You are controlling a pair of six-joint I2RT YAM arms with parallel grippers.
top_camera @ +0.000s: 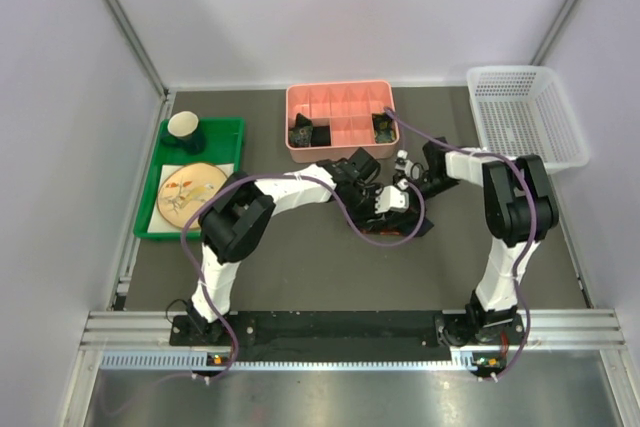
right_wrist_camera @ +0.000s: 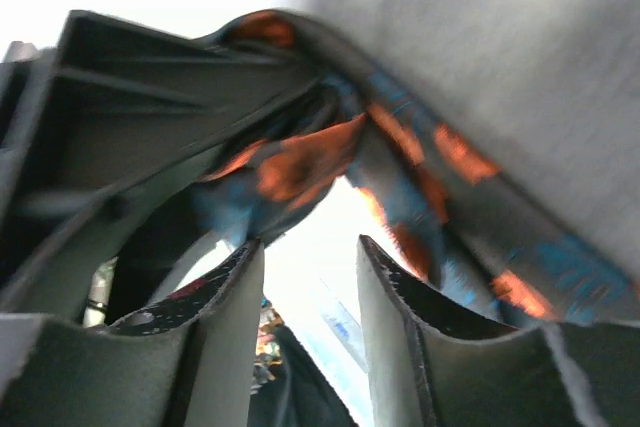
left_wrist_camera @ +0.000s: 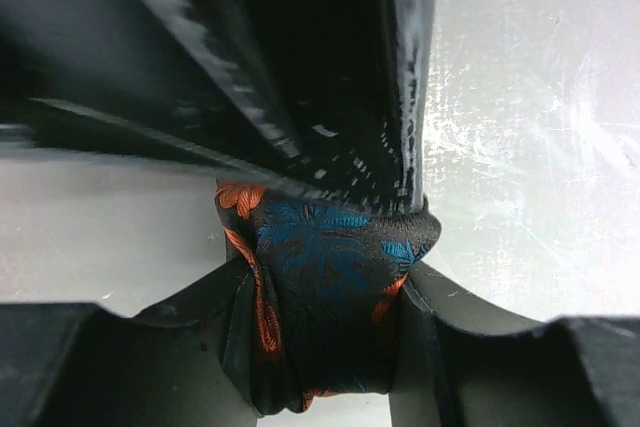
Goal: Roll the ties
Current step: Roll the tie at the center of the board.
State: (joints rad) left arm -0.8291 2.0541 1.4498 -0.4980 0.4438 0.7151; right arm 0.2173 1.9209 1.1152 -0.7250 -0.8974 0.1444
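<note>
A black tie (left_wrist_camera: 320, 277) with orange blotches and blue leaf prints is bunched between my left gripper's jaws. The left gripper (left_wrist_camera: 325, 282) is shut on it, low over the grey table. In the top view the left gripper (top_camera: 370, 197) and right gripper (top_camera: 403, 185) meet at the table's middle. The same tie (right_wrist_camera: 300, 162) hangs just past my right gripper (right_wrist_camera: 310, 245), whose fingers stand apart with nothing between them. A right finger (left_wrist_camera: 400, 77) shows as a black bar right above the tie. Three more ties, rolled, (top_camera: 304, 133) (top_camera: 382, 127) lie in the pink tray.
A pink compartment tray (top_camera: 340, 95) stands at the back centre. A white mesh basket (top_camera: 525, 112) is at the back right. A green tray (top_camera: 225, 137) at the left holds a cup (top_camera: 186, 128) and a plate (top_camera: 190, 193). A purple cable (top_camera: 385, 239) loops below the grippers.
</note>
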